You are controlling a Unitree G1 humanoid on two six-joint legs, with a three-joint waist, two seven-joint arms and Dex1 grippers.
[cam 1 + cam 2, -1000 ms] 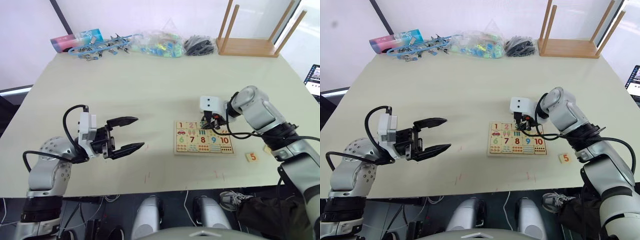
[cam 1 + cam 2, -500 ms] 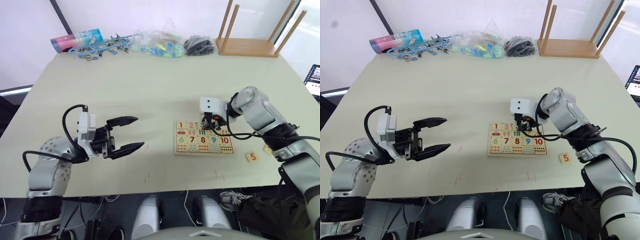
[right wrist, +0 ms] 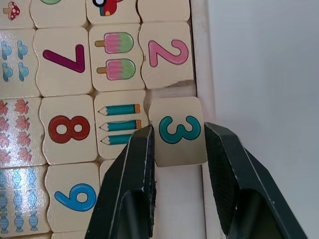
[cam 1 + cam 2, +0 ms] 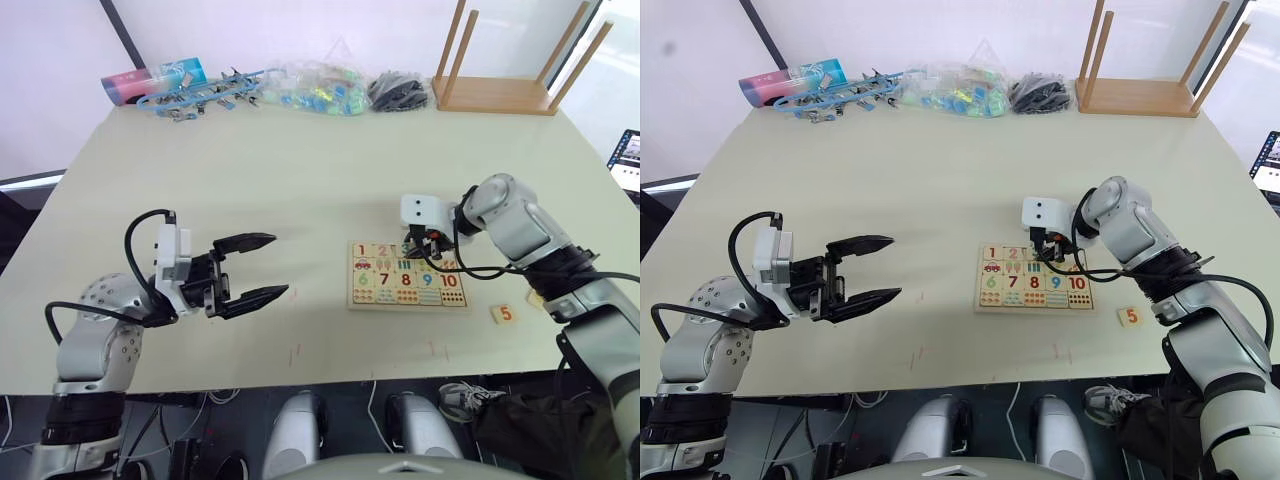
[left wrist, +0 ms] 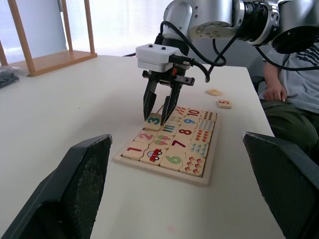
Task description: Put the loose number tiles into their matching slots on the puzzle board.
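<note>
- The 3 tile, a teal digit on pale wood, sat tilted over its slot in the board's far row, next to the pink 2 and beside the pencils tile.
- The right gripper stood over that tile, one finger on each side of it and close against its edges; whether they pressed it I could not tell.
- The board lay on the table right of centre, at about 4 o'clock.
- A loose 5 tile lay on the table at the board's 4 o'clock, apart from it; another loose tile lay near it.
- The left gripper hovered well off at the board's 9 o'clock, fingers spread wide and empty.
- An upturned stool stood at the table's far right.
</note>
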